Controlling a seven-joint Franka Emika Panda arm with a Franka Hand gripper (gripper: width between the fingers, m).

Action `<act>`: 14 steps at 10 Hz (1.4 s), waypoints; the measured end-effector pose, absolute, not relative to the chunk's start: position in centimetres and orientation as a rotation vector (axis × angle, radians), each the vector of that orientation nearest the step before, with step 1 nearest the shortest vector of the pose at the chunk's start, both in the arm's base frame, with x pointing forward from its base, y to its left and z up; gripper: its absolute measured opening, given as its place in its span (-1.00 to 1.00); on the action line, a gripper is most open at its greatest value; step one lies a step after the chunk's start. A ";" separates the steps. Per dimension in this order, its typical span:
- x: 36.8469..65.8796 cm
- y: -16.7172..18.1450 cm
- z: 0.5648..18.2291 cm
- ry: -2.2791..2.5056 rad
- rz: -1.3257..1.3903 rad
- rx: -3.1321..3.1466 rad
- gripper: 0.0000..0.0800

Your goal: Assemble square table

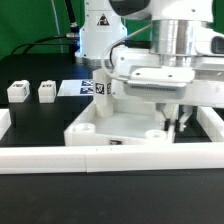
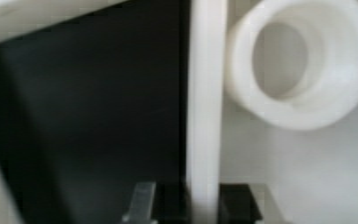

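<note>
The square table top (image 1: 120,120), a large white slab with a raised rim and round corner sockets (image 1: 155,133), lies near the front on the exterior view's right. My gripper (image 1: 177,122) comes down on its rim at that right side. In the wrist view the rim (image 2: 206,100) runs straight between my fingers (image 2: 243,203), and the gripper (image 2: 197,205) is closed on it. A round socket (image 2: 297,62) lies just beside the rim. Two small white leg blocks (image 1: 17,90) (image 1: 46,92) stand on the black table at the exterior view's left.
Long white border bars run along the front (image 1: 110,160), the exterior view's left (image 1: 5,122) and the exterior view's right (image 1: 212,125), close to the slab. The marker board (image 1: 85,87) lies behind the slab. The robot's base (image 1: 100,35) stands at the back.
</note>
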State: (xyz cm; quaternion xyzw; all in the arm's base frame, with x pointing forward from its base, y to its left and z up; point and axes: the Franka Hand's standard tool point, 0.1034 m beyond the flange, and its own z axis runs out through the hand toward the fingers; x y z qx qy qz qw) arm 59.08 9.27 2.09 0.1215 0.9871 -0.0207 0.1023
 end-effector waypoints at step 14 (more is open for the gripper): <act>59.2 10.8 1.7 3.032 -0.255 0.104 -0.18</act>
